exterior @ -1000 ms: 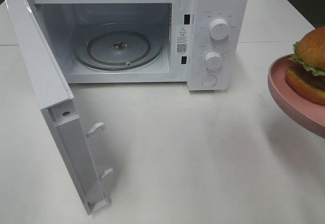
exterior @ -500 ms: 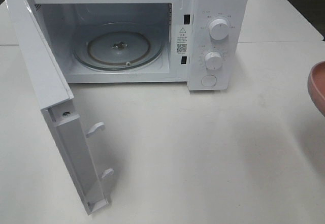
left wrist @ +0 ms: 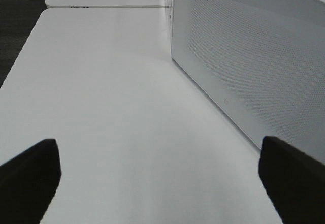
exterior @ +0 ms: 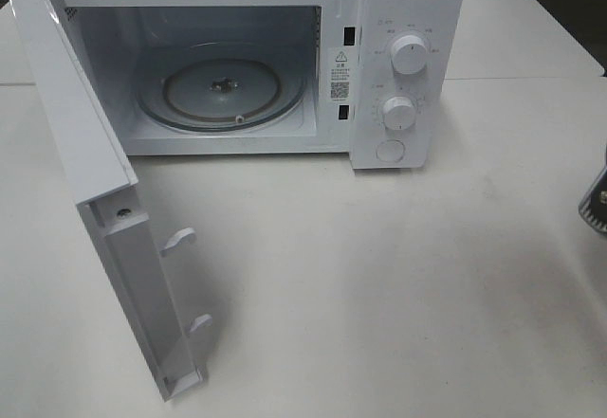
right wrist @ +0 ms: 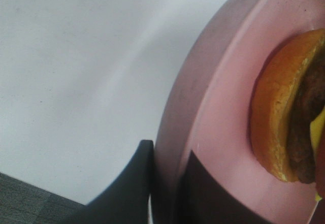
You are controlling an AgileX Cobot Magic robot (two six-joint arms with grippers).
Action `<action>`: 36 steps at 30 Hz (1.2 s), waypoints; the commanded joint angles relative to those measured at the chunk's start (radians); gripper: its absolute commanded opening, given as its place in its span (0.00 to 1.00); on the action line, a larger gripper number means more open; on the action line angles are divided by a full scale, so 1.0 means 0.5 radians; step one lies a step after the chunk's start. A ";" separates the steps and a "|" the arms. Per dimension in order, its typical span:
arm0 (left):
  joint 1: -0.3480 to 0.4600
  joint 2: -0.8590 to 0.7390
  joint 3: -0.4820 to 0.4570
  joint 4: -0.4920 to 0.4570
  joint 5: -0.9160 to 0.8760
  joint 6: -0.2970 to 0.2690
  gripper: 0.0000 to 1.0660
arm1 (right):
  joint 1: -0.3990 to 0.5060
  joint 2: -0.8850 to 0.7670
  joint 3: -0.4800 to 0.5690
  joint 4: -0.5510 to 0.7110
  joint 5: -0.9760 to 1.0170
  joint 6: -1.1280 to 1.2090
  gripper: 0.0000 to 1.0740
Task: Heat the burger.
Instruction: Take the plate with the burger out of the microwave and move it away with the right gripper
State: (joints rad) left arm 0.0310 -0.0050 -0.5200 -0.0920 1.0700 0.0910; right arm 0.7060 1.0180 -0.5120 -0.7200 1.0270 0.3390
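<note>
Since the earlier frames, the burger and its pink plate have slid out of the high view past its right edge; where the plate's rim last showed, we now see only a sliver of dark hardware (exterior: 597, 202), which we take for part of the right arm.

We find the burger (right wrist: 284, 117) only in the right wrist view. It sits on the pink plate (right wrist: 223, 122), bun, dark patty and a strip of yellow cheese showing, just beyond the right end effector (right wrist: 167, 183). That end effector's two dark fingers are pressed onto the plate's rim, one on the underside and one on the upper face, so it carries plate and burger together, above the white desk (right wrist: 76, 56).

The open cavity of the microwave (exterior: 408, 20) lies to the left of the carried plate, across a wide stretch of desk. Its glass turntable (exterior: 223, 91) is bare, and the door (exterior: 85, 181) is swung out on the left side of the cavity. The right arm is carrying the plate away to the right.

The left end effector (left wrist: 160, 170) hangs spread wide and holds nothing, just beside the door's perforated face.
</note>
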 commanded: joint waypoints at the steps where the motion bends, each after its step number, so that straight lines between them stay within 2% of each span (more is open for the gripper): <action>1: 0.006 -0.012 0.006 0.002 0.000 -0.010 0.92 | -0.010 0.168 -0.106 -0.170 0.170 0.284 0.00; 11: 0.006 -0.012 0.006 0.002 0.000 -0.010 0.92 | -0.010 0.474 -0.274 -0.168 0.244 0.736 0.00; 17: 0.006 -0.012 0.006 0.002 0.000 -0.010 0.92 | -0.010 0.630 -0.274 -0.162 0.240 0.982 0.00; 36: 0.006 -0.012 0.006 0.002 0.000 -0.010 0.92 | -0.010 1.044 -0.272 -0.200 -0.026 1.228 0.03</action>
State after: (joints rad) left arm 0.0310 -0.0050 -0.5200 -0.0920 1.0700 0.0910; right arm 0.7030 1.5400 -0.6410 -0.7510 0.9750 0.9470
